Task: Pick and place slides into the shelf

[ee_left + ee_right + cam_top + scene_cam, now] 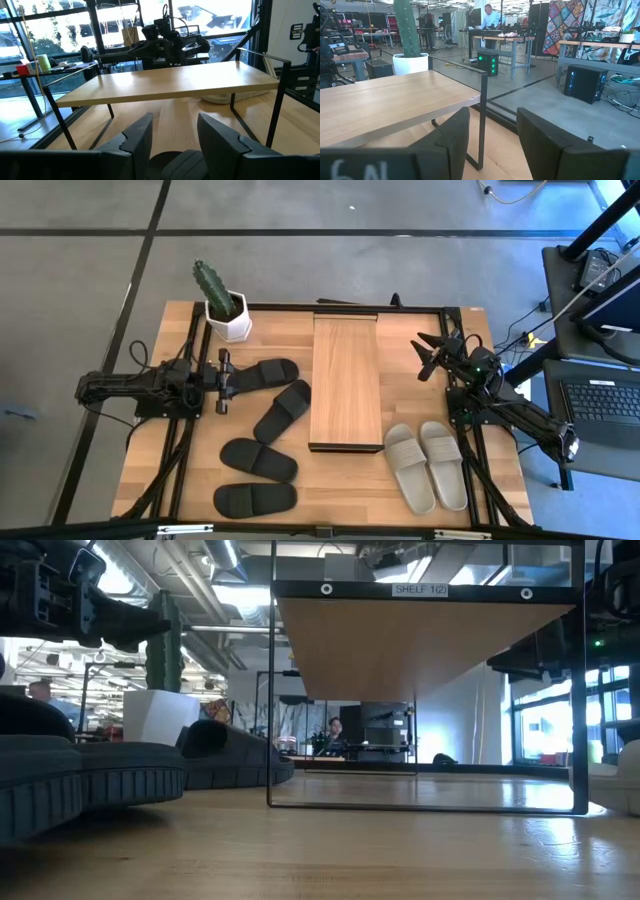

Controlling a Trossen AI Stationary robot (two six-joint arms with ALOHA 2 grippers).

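**Left pincer poised over a black slide, shelf bare**

Black rubber fills the foreground of the low view: a slide (90,780) lying flat on the table (400,335), its ribbed sole edge toward the camera.

Left gripper (222,380) hovers at the heel end of the uppermost black slide (265,373), its fingers (137,137) apart with a dark rounded shape, probably that slide's strap, showing between them in the left wrist view. That spread looks like the setup for a grasp across the strap, the easiest part to pinch; neither finger touches the rubber yet.

Beside it lie three more black slides: one angled toward the shelf (283,411), one below it (259,459), and one nearest the front edge (255,499). All sit on the left arm's side, within its reach.

Centre of the table stands the shelf (345,380), its wooden top bare; no slide has been placed.

Right gripper (432,355) waits near the shelf's far right corner, fingers (447,140) apart and holding nothing. Two pale slides (426,465) rest side by side in front of that arm. A potted cactus (222,302) stands at the back left corner, clear of the work.
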